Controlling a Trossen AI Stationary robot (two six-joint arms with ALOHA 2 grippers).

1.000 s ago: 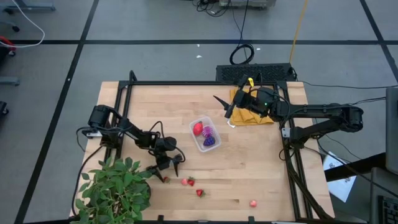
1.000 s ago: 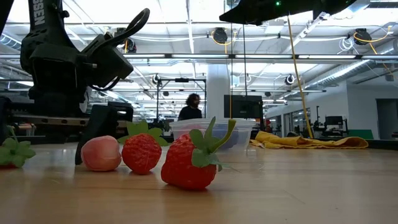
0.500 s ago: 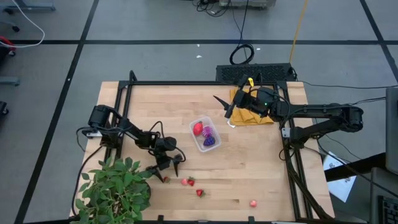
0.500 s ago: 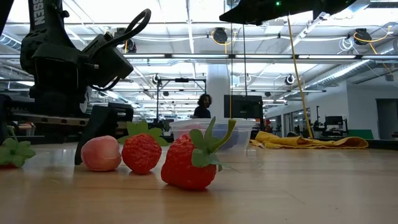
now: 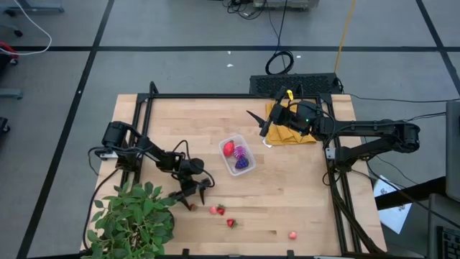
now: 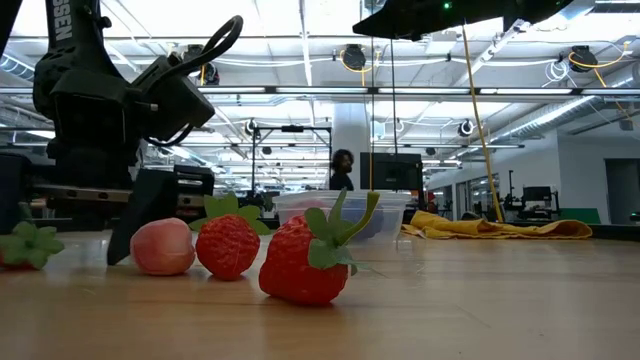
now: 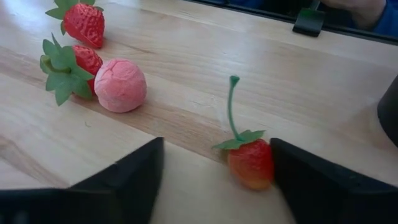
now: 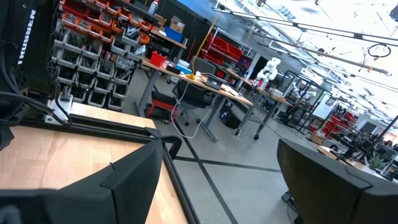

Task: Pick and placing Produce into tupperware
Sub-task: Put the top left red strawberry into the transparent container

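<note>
Box: the clear box (image 5: 238,156) sits mid-surface, already holding a strawberry and purple fruit, so both arms can reach it.
Loose fruit: a small strawberry with a long green stem (image 7: 250,163) lies at about seven o'clock from the box; a pink ball (image 7: 120,86) and two more strawberries (image 7: 83,22) lie just past it, toward five o'clock, the ball and one strawberry against each other, the other strawberry apart.
Left claw (image 5: 198,195): low at the surface, fingers apart and straddling the stemmed strawberry; one finger looks to touch it, no squeeze yet.
Right claw (image 5: 256,121): waits raised at one o'clock from the box, by the yellow cloth (image 5: 291,133), fingers apart, holding nothing.
Plant (image 5: 133,219): at the surface's seven o'clock corner, close beside the left arm.
</note>
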